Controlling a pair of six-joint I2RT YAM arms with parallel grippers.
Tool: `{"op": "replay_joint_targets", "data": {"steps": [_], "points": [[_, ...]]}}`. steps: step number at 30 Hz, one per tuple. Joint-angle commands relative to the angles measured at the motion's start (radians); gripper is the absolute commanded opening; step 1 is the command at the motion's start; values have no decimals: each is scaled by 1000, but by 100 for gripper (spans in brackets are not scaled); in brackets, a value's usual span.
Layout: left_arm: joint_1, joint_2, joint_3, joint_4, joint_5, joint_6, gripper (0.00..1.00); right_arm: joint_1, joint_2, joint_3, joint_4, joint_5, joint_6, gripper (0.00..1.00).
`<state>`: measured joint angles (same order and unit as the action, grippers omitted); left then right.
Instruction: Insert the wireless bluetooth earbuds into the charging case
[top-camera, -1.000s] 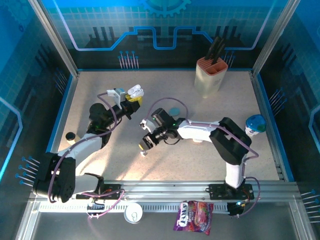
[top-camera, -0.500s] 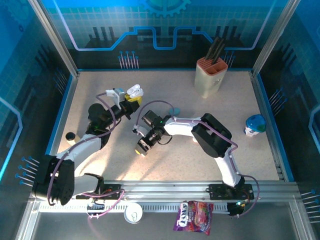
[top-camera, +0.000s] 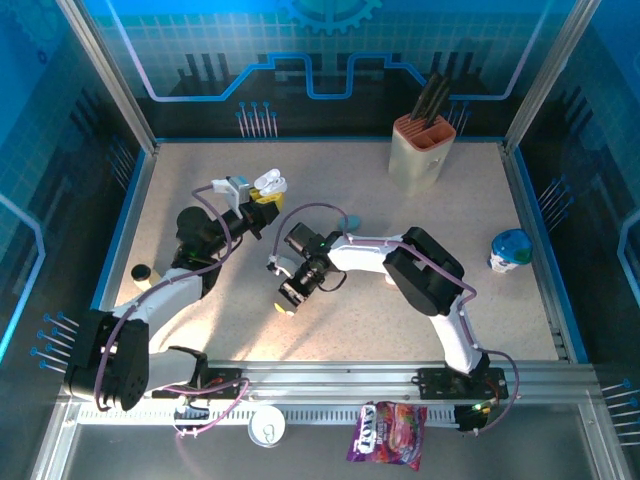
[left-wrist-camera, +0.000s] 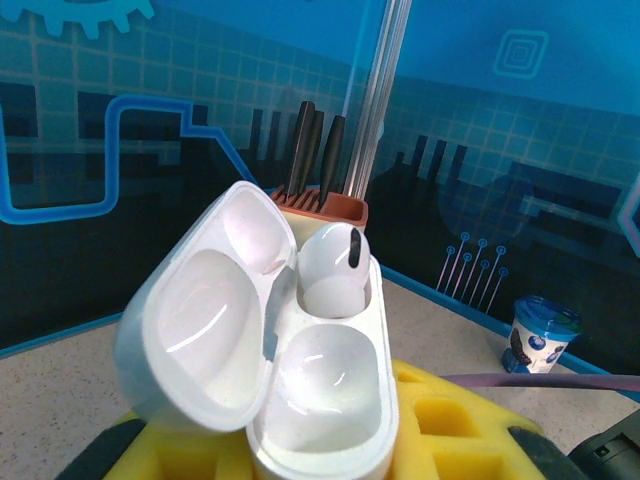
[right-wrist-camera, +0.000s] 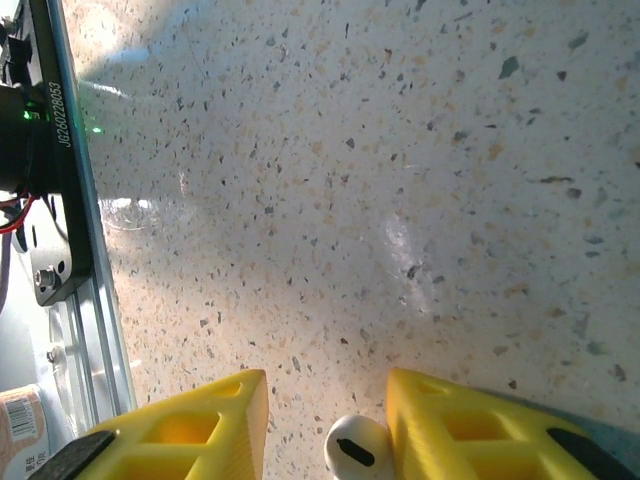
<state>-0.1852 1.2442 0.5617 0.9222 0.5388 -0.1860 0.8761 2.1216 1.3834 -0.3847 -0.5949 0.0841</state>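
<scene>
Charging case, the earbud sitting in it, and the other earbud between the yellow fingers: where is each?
Charging case (left-wrist-camera: 325, 378), left wrist view, its empty socket.
Seated earbud (left-wrist-camera: 335, 265), left wrist view, its rounded head.
Loose earbud (right-wrist-camera: 357, 448), right wrist view, its white body.

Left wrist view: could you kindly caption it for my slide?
Open white charging case in the left gripper, one earbud seated inside.
</scene>
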Motion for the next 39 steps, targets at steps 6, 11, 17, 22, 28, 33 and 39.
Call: {"op": "replay_joint_targets", "data": {"steps": [6, 11, 17, 22, 28, 33, 39], "points": [[8, -2, 4, 18, 23, -13, 2, -8, -51, -41, -71, 75, -32, 40], [9, 3, 6, 18, 23, -9, 3, -8, -42, -34, -90, 45, -51, 38], [9, 3, 6, 20, 24, -10, 3, -5, -18, -14, -84, 46, -31, 27], [9, 4, 11, 4, 26, -2, 3, -6, -38, -21, -72, 77, -19, 21], [9, 13, 10, 6, 25, 4, 4, -24, -122, -79, 15, 148, 22, 17], [3, 25, 14, -29, 13, 45, 5, -79, -262, -194, 156, 220, 88, 17], [-39, 61, 22, -77, -17, 123, 5, -156, -486, -315, 218, 398, 79, 16]]}}
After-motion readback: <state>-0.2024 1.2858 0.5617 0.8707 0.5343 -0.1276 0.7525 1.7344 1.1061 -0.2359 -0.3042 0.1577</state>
